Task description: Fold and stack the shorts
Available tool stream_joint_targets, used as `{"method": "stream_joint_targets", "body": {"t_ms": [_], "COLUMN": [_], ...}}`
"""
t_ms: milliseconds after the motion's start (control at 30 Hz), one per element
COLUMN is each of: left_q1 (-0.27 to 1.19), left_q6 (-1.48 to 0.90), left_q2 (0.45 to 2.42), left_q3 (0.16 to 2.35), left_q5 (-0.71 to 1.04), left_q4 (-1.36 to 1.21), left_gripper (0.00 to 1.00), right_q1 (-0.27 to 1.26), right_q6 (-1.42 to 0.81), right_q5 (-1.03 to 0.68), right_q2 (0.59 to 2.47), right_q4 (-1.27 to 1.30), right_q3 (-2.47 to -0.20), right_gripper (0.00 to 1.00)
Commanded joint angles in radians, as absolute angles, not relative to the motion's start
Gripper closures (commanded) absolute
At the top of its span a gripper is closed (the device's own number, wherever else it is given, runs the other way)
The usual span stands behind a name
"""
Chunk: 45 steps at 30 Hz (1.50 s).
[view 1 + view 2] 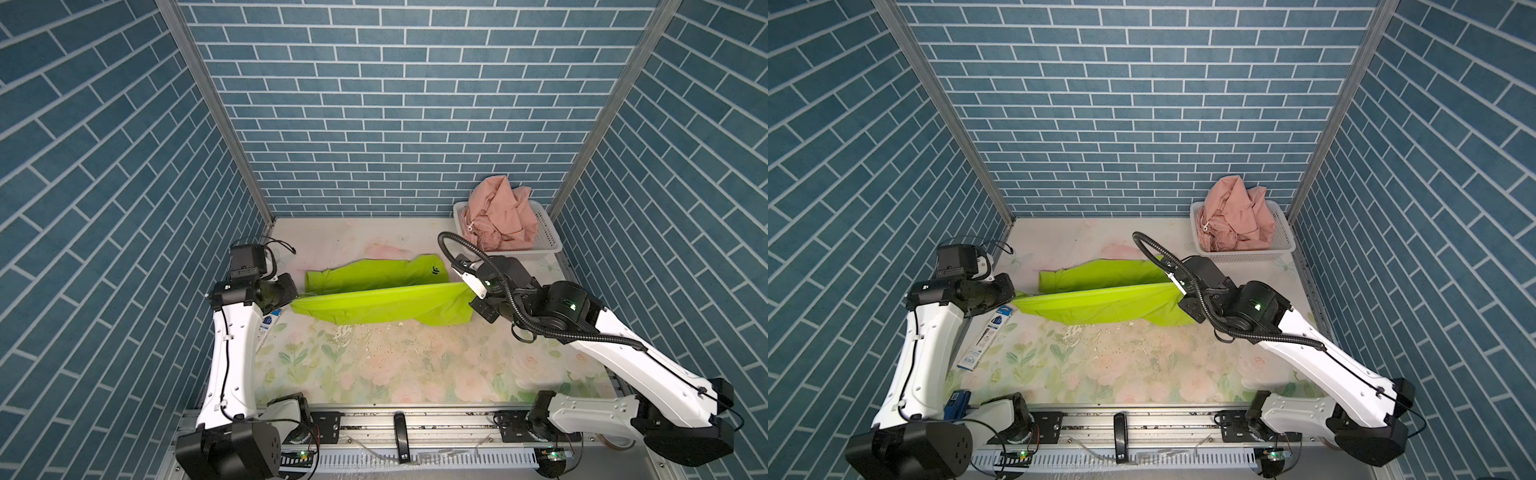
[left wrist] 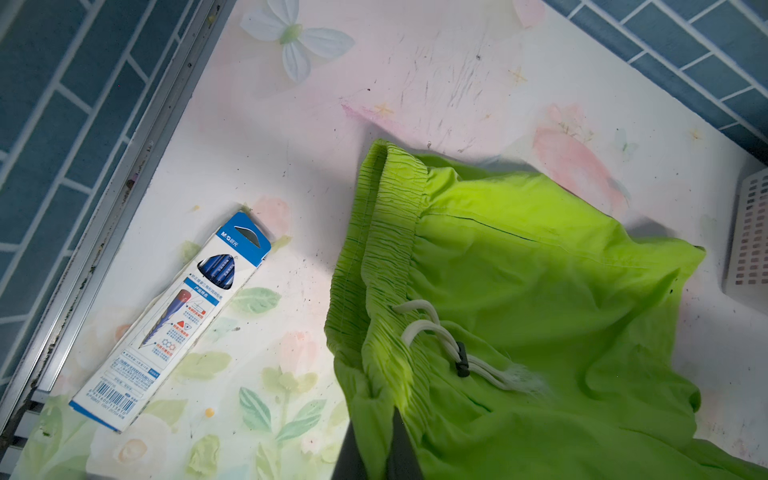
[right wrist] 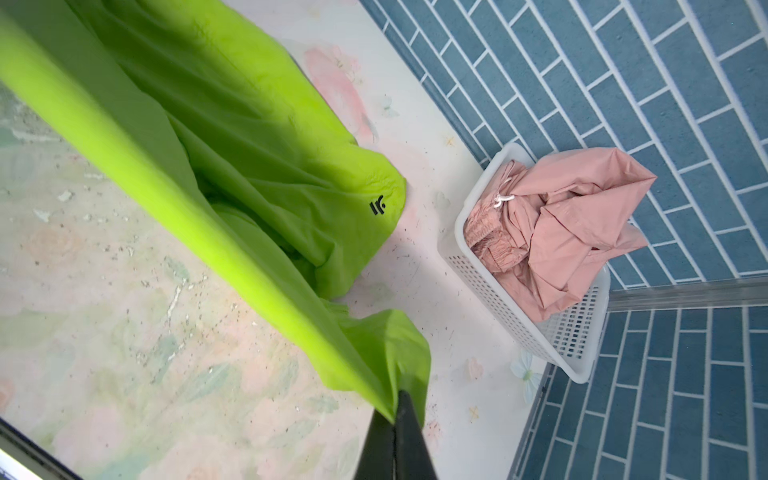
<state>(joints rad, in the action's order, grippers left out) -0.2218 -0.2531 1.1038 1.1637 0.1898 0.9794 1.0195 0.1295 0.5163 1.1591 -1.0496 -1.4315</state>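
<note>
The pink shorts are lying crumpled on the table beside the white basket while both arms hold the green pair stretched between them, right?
Not quite. The pink shorts sit crumpled inside the white basket, not beside it on the table; the right wrist view shows this clearly. The rest holds: the left gripper and right gripper each pinch the green shorts, stretched between them.

Both top views look steeply down over my whole surface (image 1: pixel 415 365); wrist cameras sit close, sharing the green shorts (image 2: pixel 540 291).

Blue brick walls (image 1: pixel 374 104) on three sides; worn floral tabletop (image 1: pixel 395 374).
</note>
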Motion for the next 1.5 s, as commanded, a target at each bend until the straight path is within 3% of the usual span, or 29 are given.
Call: {"method": "stream_joint_targets", "body": {"t_ms": [0, 233, 433, 767, 1467], "left_q1": [-0.229, -0.229, -0.229, -0.231, -0.235], "left_q6": [-0.218, -0.206, -0.190, -0.184, -0.223], "left_q2": [1.073, 1.059, 1.201, 1.467, 1.988], "left_q3": [1.177, 1.134, 1.208, 1.329, 1.690], "left_q5": [0.157, 0.146, 0.147, 0.162, 0.012], "left_q4": [1.030, 1.041, 1.013, 0.965, 0.962], "left_gripper": [1.00, 1.00, 1.00, 1.00, 1.00], "right_q1": [1.048, 1.024, 0.807, 0.611, 0.438], "right_q6": [0.085, 0.175, 0.322, 0.436, 0.517], "right_q5": [0.650, 0.583, 0.339, 0.074, -0.120], "right_q2": [1.131, 1.166, 1.229, 1.551, 2.116], "right_q4": [-1.204, -1.160, -0.949, -0.827, -0.824], "right_q3": [-1.478, -1.467, -1.460, -1.619, -2.045], "right_gripper": [1.00, 1.00, 1.00, 1.00, 1.00]}}
